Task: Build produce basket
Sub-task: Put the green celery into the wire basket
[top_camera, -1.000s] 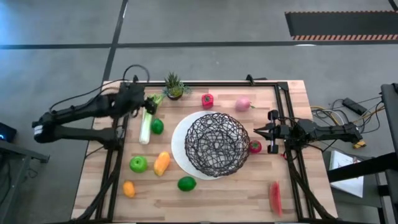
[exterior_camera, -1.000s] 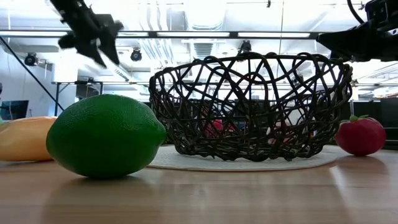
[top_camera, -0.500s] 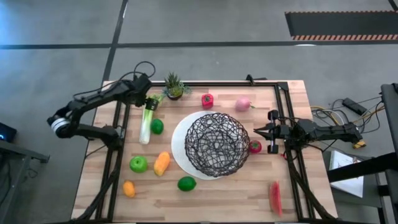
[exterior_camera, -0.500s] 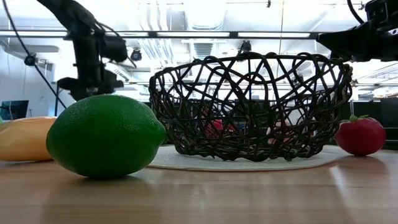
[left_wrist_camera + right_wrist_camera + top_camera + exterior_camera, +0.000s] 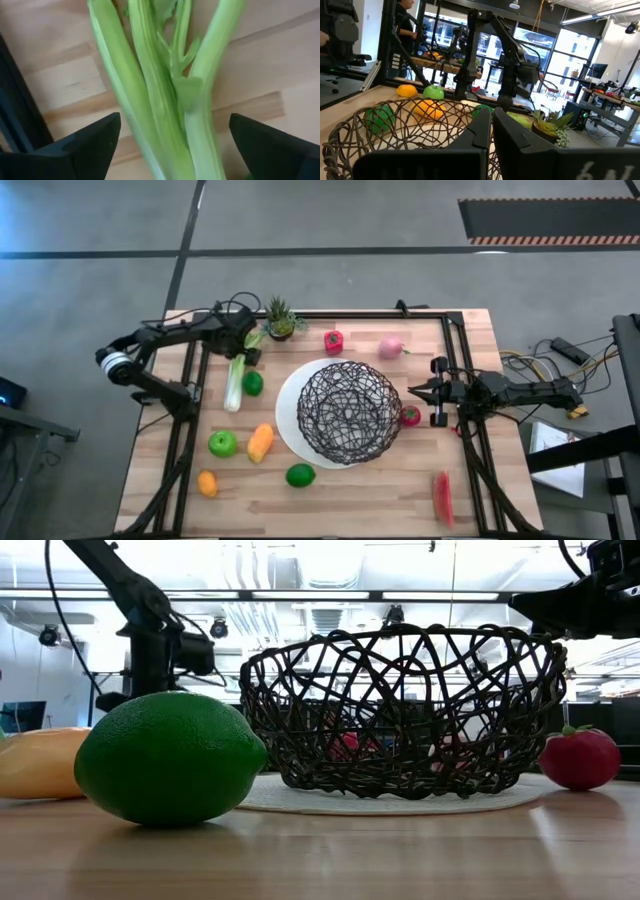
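Note:
A green celery stalk [image 5: 235,378] lies flat on the table at the far left, its leafy end [image 5: 252,338] toward the far edge. My left gripper [image 5: 246,342] is open and points down over that leafy end. In the left wrist view its two fingers [image 5: 92,145] stand on either side of the stalks [image 5: 165,100] without touching them. The black wire basket [image 5: 350,412] stands on its white plate base [image 5: 287,420] at the table's middle. My right gripper [image 5: 414,392] hovers shut and empty by the basket's right rim, above a red piece [image 5: 410,417].
Loose produce lies around the basket: two limes [image 5: 253,383] [image 5: 300,475], a green apple [image 5: 222,444], two orange pieces [image 5: 260,442] [image 5: 207,483], a red pepper [image 5: 333,340], a pink piece [image 5: 390,346] and a red slice [image 5: 442,497]. A spiky potted plant [image 5: 281,320] stands just beyond the celery's leafy end.
My left gripper has tipped to point down and come down over the celery's leafy end. The celery has not moved.

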{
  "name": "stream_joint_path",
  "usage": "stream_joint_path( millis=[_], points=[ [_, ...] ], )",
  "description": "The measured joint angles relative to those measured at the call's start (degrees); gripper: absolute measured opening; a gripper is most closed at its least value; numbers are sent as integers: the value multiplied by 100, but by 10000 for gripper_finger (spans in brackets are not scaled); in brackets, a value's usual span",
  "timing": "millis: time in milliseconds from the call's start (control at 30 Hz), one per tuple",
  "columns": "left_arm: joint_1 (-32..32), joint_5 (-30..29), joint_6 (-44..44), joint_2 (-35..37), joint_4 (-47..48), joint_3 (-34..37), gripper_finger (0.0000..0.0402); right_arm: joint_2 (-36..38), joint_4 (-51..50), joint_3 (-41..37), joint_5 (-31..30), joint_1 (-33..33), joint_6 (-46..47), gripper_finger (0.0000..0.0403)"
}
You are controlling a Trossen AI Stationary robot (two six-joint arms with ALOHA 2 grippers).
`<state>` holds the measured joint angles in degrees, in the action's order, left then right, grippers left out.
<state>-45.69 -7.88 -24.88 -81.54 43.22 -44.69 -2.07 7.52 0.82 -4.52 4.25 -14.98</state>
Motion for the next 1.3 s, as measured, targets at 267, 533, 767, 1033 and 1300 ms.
stream_joint_path(
  millis=[267,533,767,1033,1300],
  points=[
    [-10,21,-5,-568,-241,54,328,0,-1,0,0,-1,0,11],
    [-20,150,128,-766,-264,40,225,0,1,0,0,-1,0,11],
    [-111,-75,256,-422,-34,90,125,0,1,0,-1,0,0,11],
    [-168,-712,348,539,659,-52,61,0,1,0,-1,-2,0,11],
    [-162,-649,627,1835,741,-350,52,0,1,0,1,-1,0,11]
  ],
)
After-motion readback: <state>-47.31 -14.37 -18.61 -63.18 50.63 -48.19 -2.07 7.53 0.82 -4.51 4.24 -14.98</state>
